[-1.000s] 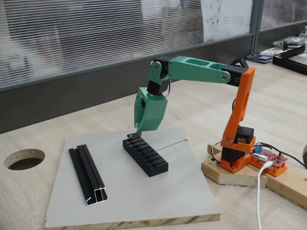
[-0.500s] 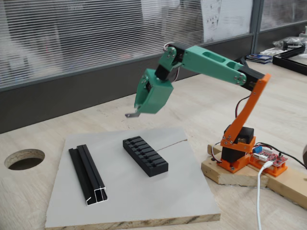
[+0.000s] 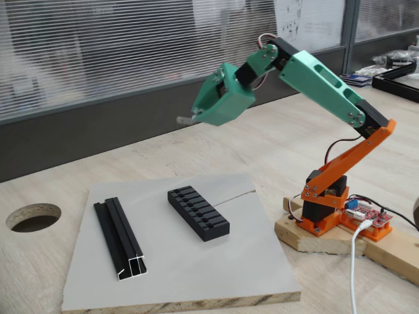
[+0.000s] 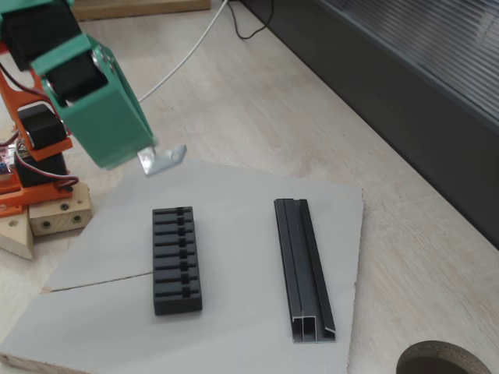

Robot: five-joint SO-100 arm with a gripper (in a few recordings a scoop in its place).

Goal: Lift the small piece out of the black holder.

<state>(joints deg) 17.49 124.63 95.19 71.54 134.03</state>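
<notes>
- Now the gripper (image 4: 160,160) is closed on the small piece (image 4: 165,159), a thin silvery tab that sticks out from between the two fingers; the jaws stand almost together, because the tab is so thin.
- Only one end of the tab is pinched, so most of it is free and can be seen clearly in both fixed views (image 3: 185,120).
- The green gripper body (image 3: 224,99) is tilted with the tips toward the left of the side fixed view, and it hangs high in the air, well above the board.
- The black holder (image 3: 198,212) lies flat on the grey board (image 3: 216,275), well apart from the tab. Its slots look empty from above (image 4: 175,259), so I judge the lifting is done.
- Beside the holder, apart from it, lies a long black rail (image 4: 303,269) with a silvery cut end; it is not part of this job.
- The orange base (image 3: 324,209) stands on a wooden block at the edge of the board, which keeps the arm steady while it reaches up.
</notes>
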